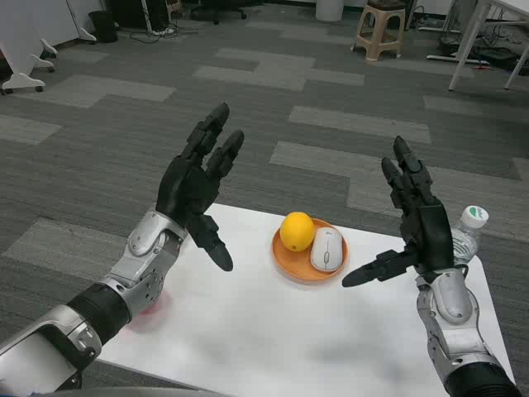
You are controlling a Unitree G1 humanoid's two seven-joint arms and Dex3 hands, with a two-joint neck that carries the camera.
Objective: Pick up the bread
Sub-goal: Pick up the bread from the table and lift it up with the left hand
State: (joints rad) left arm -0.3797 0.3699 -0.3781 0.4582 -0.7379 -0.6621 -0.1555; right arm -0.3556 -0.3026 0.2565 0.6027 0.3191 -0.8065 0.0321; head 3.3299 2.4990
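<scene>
Both hands raised, fingers spread, holding nothing: left hand (pixel 197 186) at 10 o'clock of orange plate (pixel 309 269), right hand (pixel 413 219) at 3 o'clock. Plate carries lemon (pixel 297 231) and white mouse (pixel 327 249); no bread identifiable, likely pre-reach.

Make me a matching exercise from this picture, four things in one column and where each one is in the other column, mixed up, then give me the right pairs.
Things:
1. yellow fruit
2. white mouse
3. water bottle
4. beige stool

Places:
A. behind the right hand
B. on the carpet, far back
C. left part of the orange plate
D. right part of the plate

Pairs: 1-C, 2-D, 3-A, 4-B
</scene>
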